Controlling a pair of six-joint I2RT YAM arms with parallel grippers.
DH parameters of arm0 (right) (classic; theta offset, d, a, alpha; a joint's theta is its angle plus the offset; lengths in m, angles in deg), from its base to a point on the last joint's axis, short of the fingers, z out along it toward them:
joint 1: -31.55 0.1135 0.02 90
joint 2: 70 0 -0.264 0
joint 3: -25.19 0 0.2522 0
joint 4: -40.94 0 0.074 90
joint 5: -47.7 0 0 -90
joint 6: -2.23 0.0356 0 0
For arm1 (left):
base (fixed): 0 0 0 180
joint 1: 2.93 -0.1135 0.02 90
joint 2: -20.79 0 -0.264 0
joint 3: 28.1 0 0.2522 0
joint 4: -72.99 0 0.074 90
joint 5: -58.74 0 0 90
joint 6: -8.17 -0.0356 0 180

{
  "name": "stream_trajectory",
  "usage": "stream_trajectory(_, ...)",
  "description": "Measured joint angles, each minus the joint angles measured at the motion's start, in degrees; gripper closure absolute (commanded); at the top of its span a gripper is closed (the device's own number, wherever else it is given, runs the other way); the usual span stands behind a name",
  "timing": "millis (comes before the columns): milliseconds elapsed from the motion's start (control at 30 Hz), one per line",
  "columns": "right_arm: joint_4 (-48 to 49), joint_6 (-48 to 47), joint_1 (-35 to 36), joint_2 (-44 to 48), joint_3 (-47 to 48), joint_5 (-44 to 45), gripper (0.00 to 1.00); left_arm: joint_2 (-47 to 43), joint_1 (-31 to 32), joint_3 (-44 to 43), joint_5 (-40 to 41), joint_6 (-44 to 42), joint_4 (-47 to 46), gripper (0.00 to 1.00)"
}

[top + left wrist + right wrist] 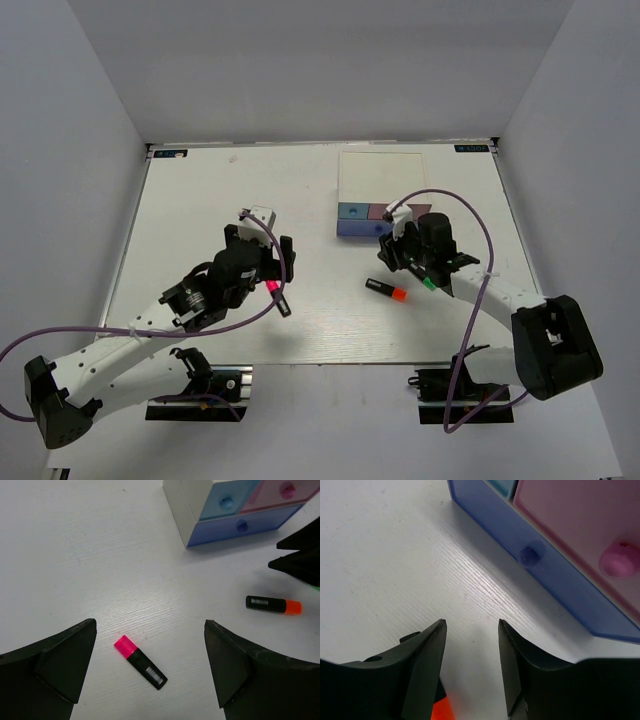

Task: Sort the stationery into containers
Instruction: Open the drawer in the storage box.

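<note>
The white organiser (380, 180) stands at the back centre with its blue (225, 502), pink (280, 492) and lavender (245, 526) drawers shut. A pink-ended marker (140, 661) lies on the table below my open, empty left gripper (150, 625), between its fingers. An orange-ended marker (386, 290) lies in front of the organiser. A green-ended marker (430, 283) lies partly under my right arm. My right gripper (472, 630) is open and empty, just in front of the lavender drawer (555, 575) and its knob (529, 555). The grey block is out of view.
Grey walls enclose the table on three sides. The orange marker (442, 710) shows behind my right gripper's left finger. My right gripper's black fingers (300, 560) reach into the left wrist view.
</note>
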Motion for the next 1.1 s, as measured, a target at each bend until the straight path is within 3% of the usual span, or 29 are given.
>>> stream_trajectory(133,-3.52,0.17,0.37,-0.2,2.12,-2.21,0.42,-0.7,-0.04,1.53,-5.73,-1.6,-2.67,0.15)
stream_trajectory(167,-5.66,0.17,0.39,-0.09,3.74,-3.15,0.4,-1.16,-0.04,2.47,-8.22,-2.21,-3.67,0.25)
stream_trajectory(267,-10.43,0.52,0.42,2.23,8.52,-4.9,0.4,-1.53,-0.04,4.46,-15.52,-2.89,-6.64,0.45)
stream_trajectory(333,-11.5,1.64,0.42,6.14,10.12,-5.11,0.4,0.15,-0.04,4.52,-20.13,-1.86,-9.42,0.51)
stream_trajectory(400,-11.78,3.26,0.37,10.82,10.91,-4.5,0.5,3.1,0.02,4.9,-24.41,0.26,-14.34,0.55)
stream_trajectory(433,-11.78,3.61,0.35,12.7,11.19,-4.13,0.58,4.72,0.17,5.35,-25.83,1.33,-16.9,0.55)
stream_trajectory(467,-11.67,4.28,0.35,14.67,11.28,-3.15,0.75,6.54,0.46,6.23,-27.15,3.02,-20.02,0.56)
stream_trajectory(533,-11.72,5.33,0.15,17.57,11.28,-0.87,0.88,10.49,0.72,8.96,-29.31,6.84,-27.12,0.55)
stream_trajectory(567,-11.76,5.66,-0.02,18.53,11.28,0.55,0.88,12.9,0.79,10.36,-29.9,9.14,-30.42,0.52)
stream_trajectory(600,-11.8,6.21,-0.24,19.47,11.26,2.47,0.84,15.43,0.83,11.63,-30.18,11.43,-33.75,0.41)
stream_trajectory(633,-11.8,6.62,-0.66,20.57,11.23,4.83,0.78,18.21,0.9,12.59,-30.34,13.6,-37.16,0.38)
stream_trajectory(700,-11.47,7.45,-1.29,22.23,10.93,7.54,0.7,23.78,0.96,13.44,-30.32,18.58,-42.97,0.36)
stream_trajectory(800,-10.64,8.07,-2.19,25.16,9.57,11.08,0.65,32.81,1.01,12.33,-29.66,25.14,-50.75,0.35)
stream_trajectory(1100,-9.03,8.55,-3.08,30.27,6.88,16.74,0.6,51.45,1.92,2.25,-21.33,38.45,-62.01,0.33)
